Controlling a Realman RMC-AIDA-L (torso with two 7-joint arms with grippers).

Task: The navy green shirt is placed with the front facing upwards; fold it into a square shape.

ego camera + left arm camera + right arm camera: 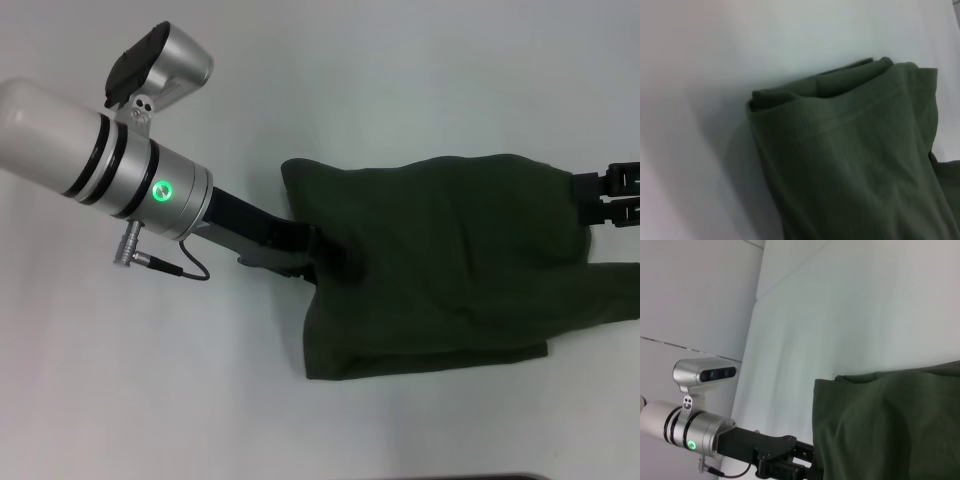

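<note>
Head view: both hands, left (318, 255) and right (590, 200), pinch the soft, rumpled navy green shirt (440, 265).

One green shirt (440, 265) lies on one white table (150, 380). Two grippers are in view: the left gripper (318, 258) at the shirt's left edge and the right gripper (612, 198) at its right edge.

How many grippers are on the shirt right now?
2: the left gripper at the navy green shirt's left edge, the right gripper at its right edge; fingertips are hidden by fabric.
</note>
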